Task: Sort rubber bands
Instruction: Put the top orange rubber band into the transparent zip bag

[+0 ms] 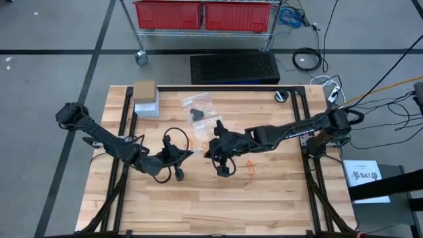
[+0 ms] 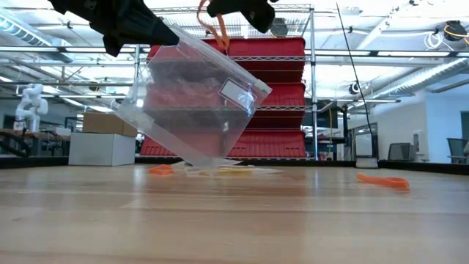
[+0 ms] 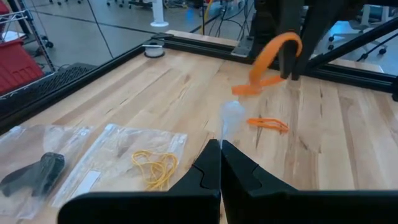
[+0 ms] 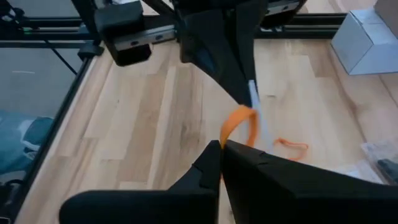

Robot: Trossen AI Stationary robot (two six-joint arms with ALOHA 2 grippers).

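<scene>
Orange rubber band (image 4: 239, 127) pinched in closed right gripper (image 4: 222, 144) above mid-table, clear plastic bag (image 2: 194, 103) held up by clamped left gripper (image 3: 221, 144), more bands: orange (image 3: 268, 123) on wood, yellow (image 3: 155, 168) bagged.

Bright, even light; blurred foreground

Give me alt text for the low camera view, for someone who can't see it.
Two robot tools hang above a wooden table: the left tool holds up a clear plastic bag by a corner, the right tool holds an orange rubber band over it. More orange bands lie on the table.
</scene>
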